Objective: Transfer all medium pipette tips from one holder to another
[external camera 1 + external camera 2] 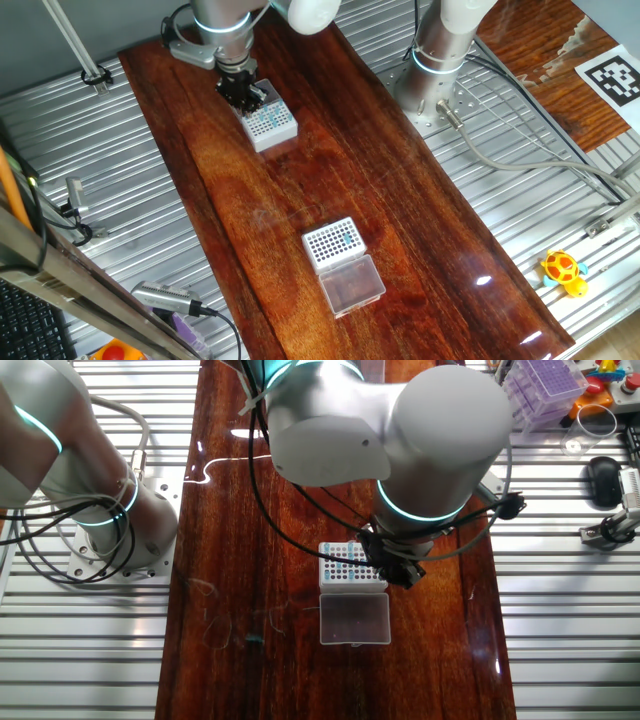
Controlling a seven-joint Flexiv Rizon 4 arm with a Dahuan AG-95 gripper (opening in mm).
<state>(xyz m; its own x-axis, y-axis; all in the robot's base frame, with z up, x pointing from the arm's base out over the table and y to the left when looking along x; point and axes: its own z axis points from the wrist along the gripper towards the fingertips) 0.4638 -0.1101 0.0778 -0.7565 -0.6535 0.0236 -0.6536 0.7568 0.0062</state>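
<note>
1. The claw hangs over one corner of a white rack; whether its fingers are apart or together, I cannot tell.
2. There are two racks. The rack under the claw holds teal tips in some holes, too small to count, beside bare dark holes.
3. Well away from the claw along the wooden table sits the second rack, with a few teal tips near one corner and mostly bare holes.
4. One clear lid lies open, touching that far rack's outer edge.
</note>
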